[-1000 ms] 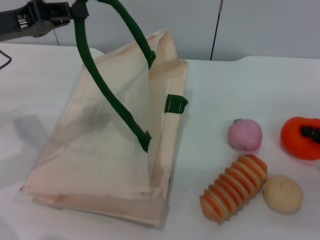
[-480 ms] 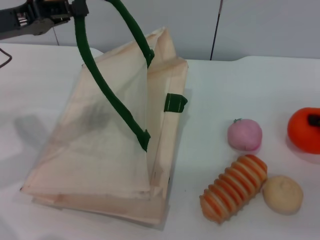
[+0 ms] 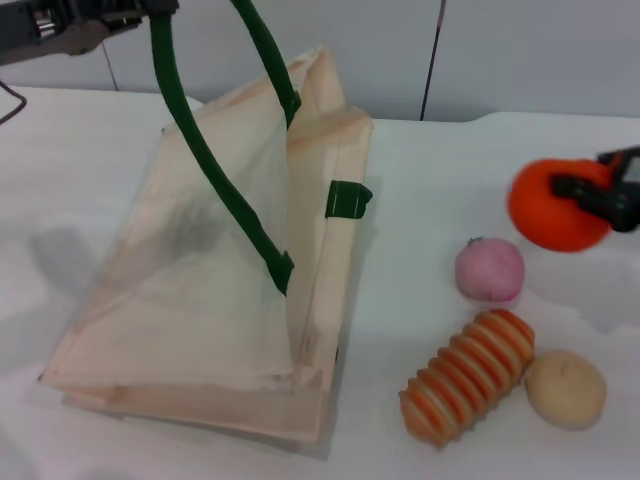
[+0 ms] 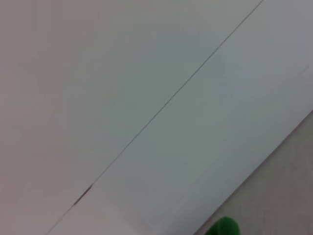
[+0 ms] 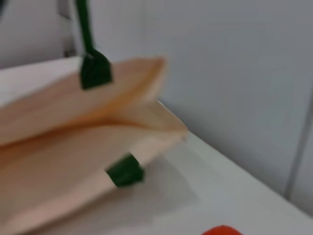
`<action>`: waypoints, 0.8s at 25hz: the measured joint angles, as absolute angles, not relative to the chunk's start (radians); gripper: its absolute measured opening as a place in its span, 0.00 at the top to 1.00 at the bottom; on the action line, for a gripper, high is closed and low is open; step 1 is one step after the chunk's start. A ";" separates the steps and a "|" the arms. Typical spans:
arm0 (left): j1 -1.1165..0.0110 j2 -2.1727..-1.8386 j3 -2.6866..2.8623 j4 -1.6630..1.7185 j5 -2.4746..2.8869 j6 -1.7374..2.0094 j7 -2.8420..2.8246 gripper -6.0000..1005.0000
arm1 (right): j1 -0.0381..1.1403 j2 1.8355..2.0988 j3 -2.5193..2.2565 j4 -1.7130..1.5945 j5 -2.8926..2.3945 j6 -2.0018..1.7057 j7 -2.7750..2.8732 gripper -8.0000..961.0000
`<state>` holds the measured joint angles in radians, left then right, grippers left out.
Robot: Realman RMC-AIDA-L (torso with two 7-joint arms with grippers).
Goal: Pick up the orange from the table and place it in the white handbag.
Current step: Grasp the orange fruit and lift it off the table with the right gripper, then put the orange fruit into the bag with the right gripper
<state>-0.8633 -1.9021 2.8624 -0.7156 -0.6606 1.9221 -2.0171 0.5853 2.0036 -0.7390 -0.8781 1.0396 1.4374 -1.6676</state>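
- You are looking at the table [image 3: 480,160], a plain white top that is carrying every item but the orange; it is also showing in the right wrist view [image 5: 215,181].
- The white handbag [image 3: 200,300] is lying on the left half of the table, its upper panel being pulled up into a tent by one dark green handle [image 3: 215,180]; the second handle tab is lying flat at the bag's right edge; the right wrist view is showing the bag's mouth [image 5: 98,122] gaping.
- The left gripper [image 3: 105,12] is sitting at the top left, above the bag, pinching the raised green handle; a green tip is showing in the left wrist view [image 4: 222,227].
- The orange [image 3: 555,205] is hanging clear above the table at the right, well apart from the bag; the right gripper [image 3: 600,190] is clamping it from the right edge, dark fingers pressing on its side.
- The striped ridged oblong [image 3: 470,375] is lying near the front, just beside a pale beige round item [image 3: 565,390].
- The pink round fruit [image 3: 490,270] is resting between the orange and the striped oblong.
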 joint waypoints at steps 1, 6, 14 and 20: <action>-0.866 -1.902 2.862 -0.715 -0.668 1.923 -2.019 0.87 | 0.600 2.008 -0.743 -0.878 1.039 1.438 -1.668 0.84; -0.873 -1.901 2.863 -0.715 -0.680 1.931 -2.025 0.87 | 0.666 2.018 -0.799 -0.851 1.044 1.439 -1.672 0.85; -0.878 -1.899 2.864 -0.714 -0.693 1.934 -2.029 0.87 | 0.778 2.025 -0.917 -0.737 1.065 1.427 -1.697 0.86; -0.884 -1.895 2.864 -0.708 -0.695 1.934 -2.029 0.87 | 0.838 2.029 -1.002 -0.663 1.121 1.391 -1.716 0.86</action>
<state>-0.8839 -1.8955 2.8640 -0.7085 -0.6946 1.9344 -2.0293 0.8379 2.0294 -1.0021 -0.6627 1.1206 1.3914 -1.7161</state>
